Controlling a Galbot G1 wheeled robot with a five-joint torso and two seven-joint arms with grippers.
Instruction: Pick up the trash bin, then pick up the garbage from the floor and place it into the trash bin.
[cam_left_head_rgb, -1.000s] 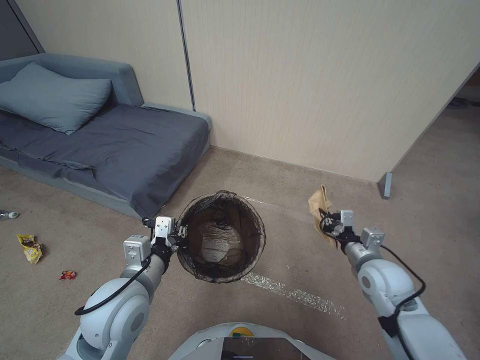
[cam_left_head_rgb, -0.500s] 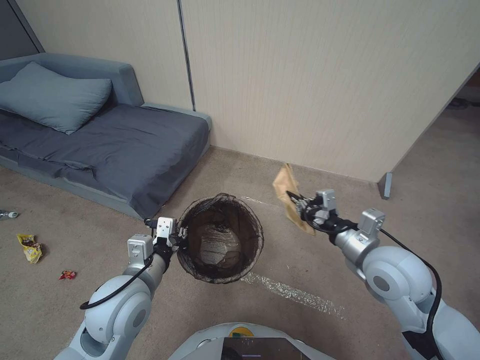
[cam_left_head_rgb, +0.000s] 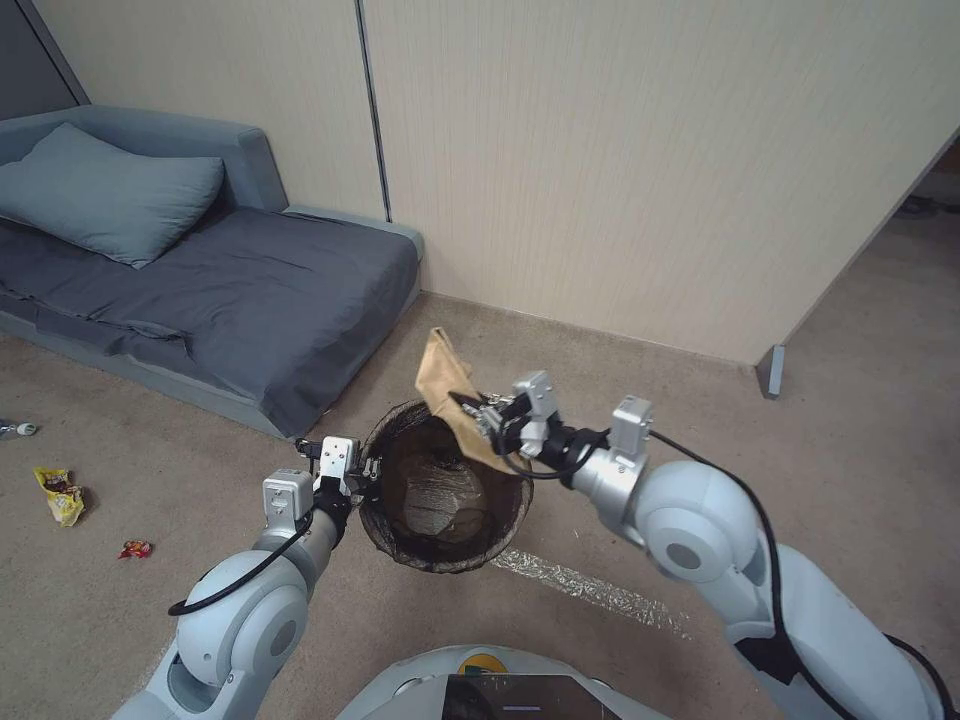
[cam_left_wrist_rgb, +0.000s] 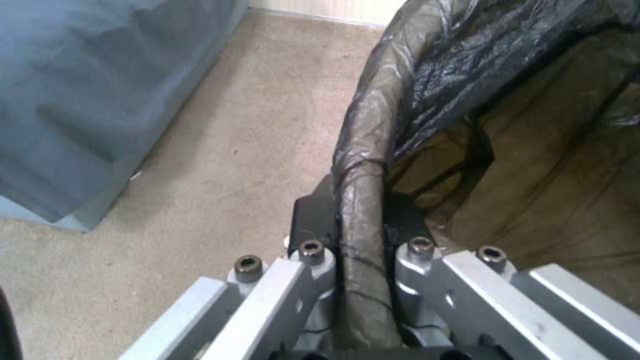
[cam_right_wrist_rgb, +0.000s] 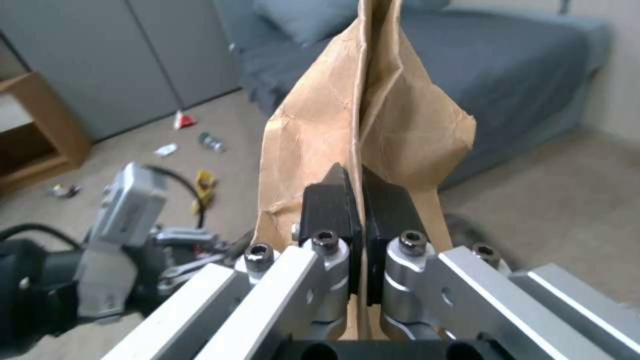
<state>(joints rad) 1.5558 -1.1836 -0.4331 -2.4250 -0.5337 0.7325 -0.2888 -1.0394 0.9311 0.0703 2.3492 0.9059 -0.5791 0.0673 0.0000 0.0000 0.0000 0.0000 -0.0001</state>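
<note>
**Paper bag carried in over the bin mouth**

Movement since the earlier frame: the right pincer (cam_left_head_rgb: 487, 412) has swung from well off to the right of the trash bin (cam_left_head_rgb: 445, 485) to a position at its far rim, bringing the paper bag (cam_left_head_rgb: 447, 385) with it; the bin and the left arm have scarcely shifted.

Right pincer: clenched on the bag's middle, black pads pressed flat on either side of the fold. The bag's long axis runs up and away from the pincer, tilted toward the bed (cam_left_head_rgb: 230, 290).

Left pincer (cam_left_wrist_rgb: 360, 260): clamped on the bin's bag-wrapped rim, one pad inside, one outside, holding the bin clear of the floor.

Governing relation: the bin's opening lies just below and on the near side of the right pincer. Most of the bag stands above the far rim, so a release here looks marginal.

Other garbage: yellow wrapper (cam_left_head_rgb: 60, 495) and small red wrapper (cam_left_head_rgb: 135, 549), on the floor well beyond the left arm.
</note>
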